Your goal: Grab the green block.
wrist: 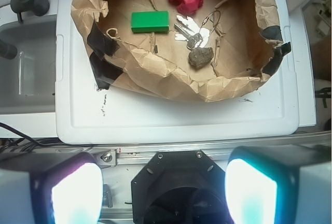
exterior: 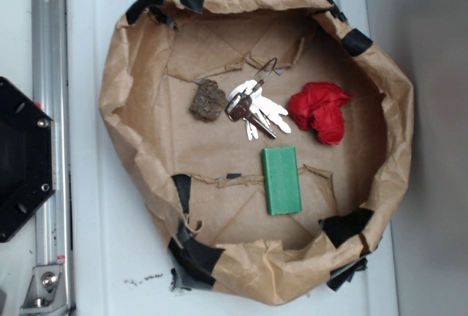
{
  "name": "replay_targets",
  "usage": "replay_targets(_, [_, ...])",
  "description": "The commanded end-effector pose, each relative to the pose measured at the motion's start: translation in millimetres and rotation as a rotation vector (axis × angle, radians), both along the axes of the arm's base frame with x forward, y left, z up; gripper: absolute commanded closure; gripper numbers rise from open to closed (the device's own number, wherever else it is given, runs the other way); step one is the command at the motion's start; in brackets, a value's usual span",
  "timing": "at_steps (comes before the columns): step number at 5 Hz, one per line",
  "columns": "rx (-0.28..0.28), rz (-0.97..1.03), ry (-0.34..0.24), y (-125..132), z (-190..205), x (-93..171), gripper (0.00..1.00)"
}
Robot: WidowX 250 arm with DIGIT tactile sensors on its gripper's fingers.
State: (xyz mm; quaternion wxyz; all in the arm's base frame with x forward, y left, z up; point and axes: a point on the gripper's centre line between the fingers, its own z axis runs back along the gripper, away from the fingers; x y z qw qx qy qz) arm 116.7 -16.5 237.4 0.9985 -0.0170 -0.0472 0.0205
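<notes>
The green block lies flat inside a brown paper bowl, toward its near side, long side running front to back in the exterior view. In the wrist view the green block shows at the top, far from my gripper. The two glowing fingers stand wide apart at the bottom corners with nothing between them, above the black robot base. The gripper itself does not show in the exterior view.
Inside the bowl lie a bunch of keys, a brown rock and a crumpled red cloth. The bowl rests on a white lid. A metal rail and the black base sit at the left.
</notes>
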Motion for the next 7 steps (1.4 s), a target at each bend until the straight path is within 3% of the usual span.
replay_targets(1, [0.0,0.0,0.0,0,0,0,0.0])
replay_targets(2, [0.049,-0.138,-0.101,2,-27,40,0.0])
replay_targets(3, [-0.009,-0.385,-0.186,2,-69,91,0.0])
replay_targets(4, [-0.02,-0.634,-0.294,2,-88,143,0.0])
replay_targets(5, [0.028,-0.812,-0.261,2,-106,180,0.0])
replay_targets(6, [0.078,-0.958,-0.217,-10,-117,193,0.0])
replay_targets(7, [0.053,-1.049,-0.189,-20,-124,185,0.0])
